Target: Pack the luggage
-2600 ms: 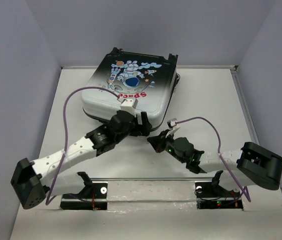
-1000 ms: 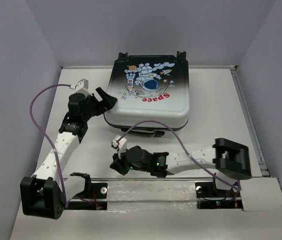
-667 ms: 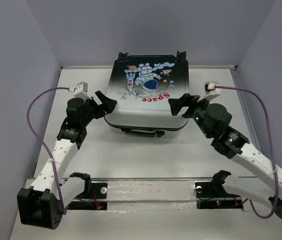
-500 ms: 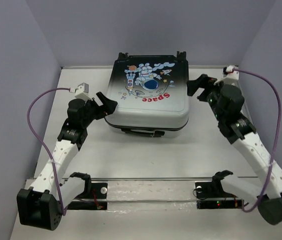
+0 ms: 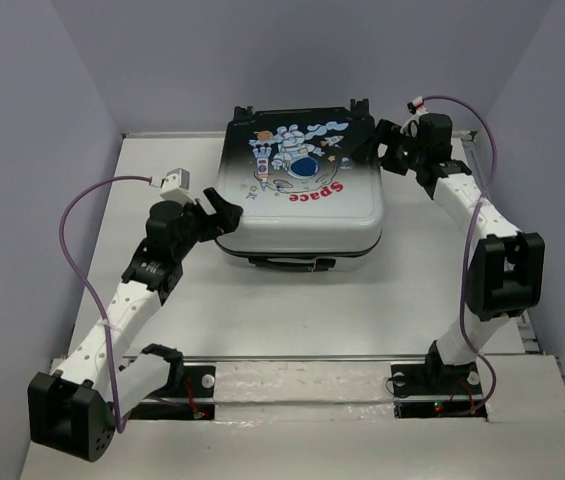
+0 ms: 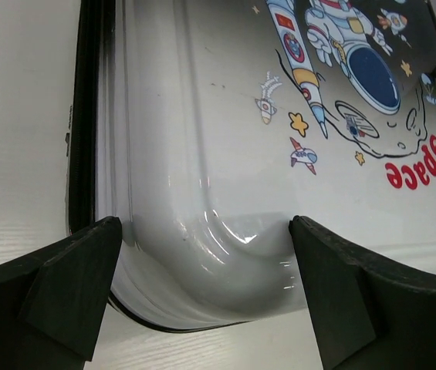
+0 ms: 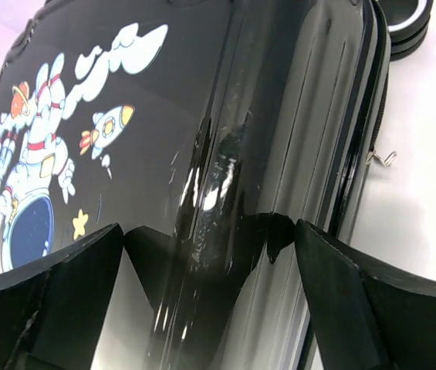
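Observation:
The luggage (image 5: 302,190) lies flat and shut at the back middle of the table, its astronaut print and red "Space" facing up. My left gripper (image 5: 224,215) stands open at its near-left corner. In the left wrist view the pale shell (image 6: 225,116) fills the space between the spread fingers of the left gripper (image 6: 204,227). My right gripper (image 5: 377,148) is open at the far-right corner. In the right wrist view its jaws (image 7: 208,230) straddle the black shell (image 7: 163,116). Neither gripper holds anything.
A carry handle (image 5: 292,263) sticks out of the luggage's near side. A zipper pull (image 7: 380,158) and a wheel (image 7: 407,19) show on its right side. Grey walls close in the table (image 5: 412,290) on three sides. A metal rail (image 5: 302,370) runs along the near edge.
My right arm swung from the near middle of the table up to the luggage's far-right corner, and its jaws opened. The left gripper edged closer to the near-left corner, still open.

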Motion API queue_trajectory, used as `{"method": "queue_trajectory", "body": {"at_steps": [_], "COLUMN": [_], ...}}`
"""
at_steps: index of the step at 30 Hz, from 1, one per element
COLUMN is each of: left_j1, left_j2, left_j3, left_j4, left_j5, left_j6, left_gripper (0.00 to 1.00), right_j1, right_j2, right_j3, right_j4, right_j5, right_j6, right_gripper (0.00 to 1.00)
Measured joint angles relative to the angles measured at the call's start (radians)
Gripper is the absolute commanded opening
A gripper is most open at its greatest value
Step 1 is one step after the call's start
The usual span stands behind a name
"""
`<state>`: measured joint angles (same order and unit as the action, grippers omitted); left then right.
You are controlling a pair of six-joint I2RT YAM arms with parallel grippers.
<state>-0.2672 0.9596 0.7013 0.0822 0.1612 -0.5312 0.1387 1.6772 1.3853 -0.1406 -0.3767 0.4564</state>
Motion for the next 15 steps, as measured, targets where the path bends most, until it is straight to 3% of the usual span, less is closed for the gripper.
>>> {"method": "queue_trajectory", "body": {"at_steps": [7, 15], "left_j1": [-0.188, -0.399], "left_j2": [-0.038, -0.088], "left_j3": [-0.043, -0.054], "left_j4": [0.034, -0.008], "left_j5": [-0.13, -0.22], "left_j6": [-0.014, -0.074], "left_gripper": [0.99, 0.99], "right_j1": [-0.049, -0.048], "right_j2": [0.231, 0.442], "right_j3": [0.221, 0.494], "right_j4": [0.079, 0.084], "right_j5": [-0.18, -0.321], "right_j6": [-0.021, 0.016], "right_gripper": [0.93, 1.0]}}
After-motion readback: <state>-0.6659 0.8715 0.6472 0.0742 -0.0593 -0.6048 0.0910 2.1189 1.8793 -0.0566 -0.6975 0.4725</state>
